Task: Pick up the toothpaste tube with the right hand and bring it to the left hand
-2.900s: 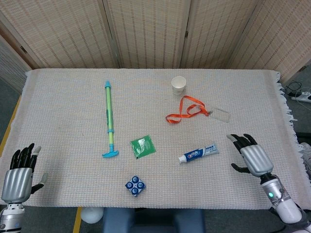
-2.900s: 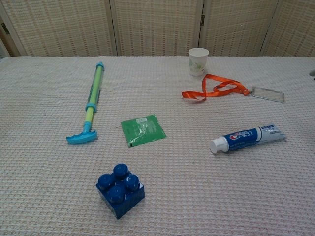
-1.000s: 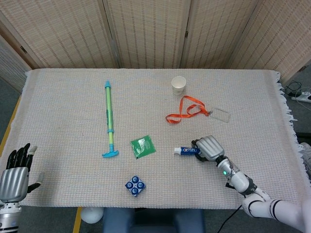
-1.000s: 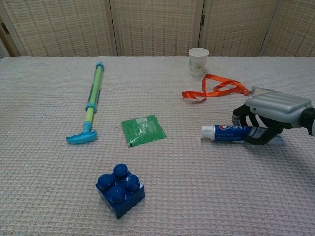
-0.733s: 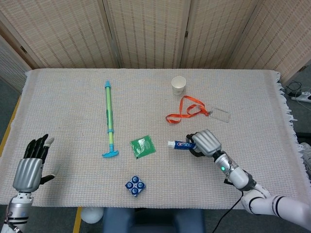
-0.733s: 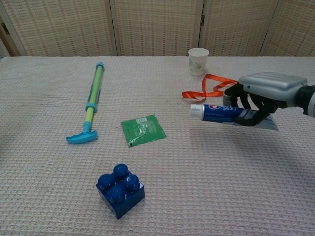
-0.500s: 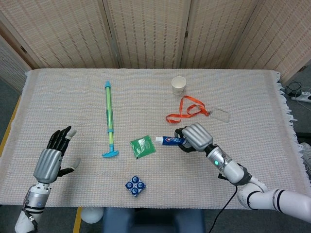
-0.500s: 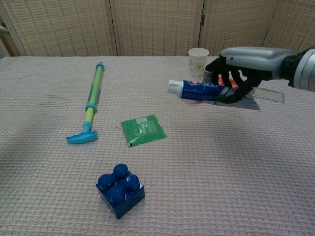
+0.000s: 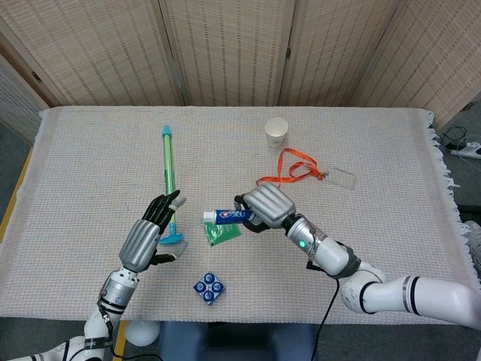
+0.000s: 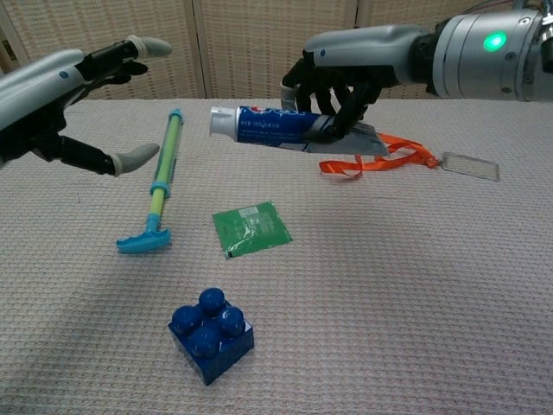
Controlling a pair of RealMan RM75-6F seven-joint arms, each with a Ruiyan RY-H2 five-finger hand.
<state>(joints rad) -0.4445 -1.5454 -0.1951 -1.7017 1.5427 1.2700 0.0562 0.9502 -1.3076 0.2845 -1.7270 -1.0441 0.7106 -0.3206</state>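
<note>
Woven cloth (image 9: pixel 391 173) covers the table, with slatted screens (image 9: pixel 225 45) standing behind it. Nearest lies a blue brick (image 10: pixel 210 335), and just beyond it a green sachet (image 10: pixel 251 227) flat on the cloth. To the left, a pump toy (image 10: pixel 159 186) stretches away from its near T-handle.

Above the sachet hangs the tube (image 10: pixel 281 125), clear of the cloth: blue body with red and white lettering, white cap pointing left, flat crimped tail to the right. It lies nearly level, cap end slightly raised in the chest view. The right hand (image 10: pixel 346 65) grips it from above, dark fingers (image 10: pixel 339 104) curled round its right half, the forearm reaching in from the right. The left hand (image 9: pixel 150 232) is raised at the left, holding nothing, fingers spread and thumb apart, palm turned toward the cap, a gap between them.

Farther right lie an orange lanyard (image 9: pixel 289 171) with its clear badge (image 9: pixel 340 177); farthest, a paper cup (image 9: pixel 276 132) stands upright.
</note>
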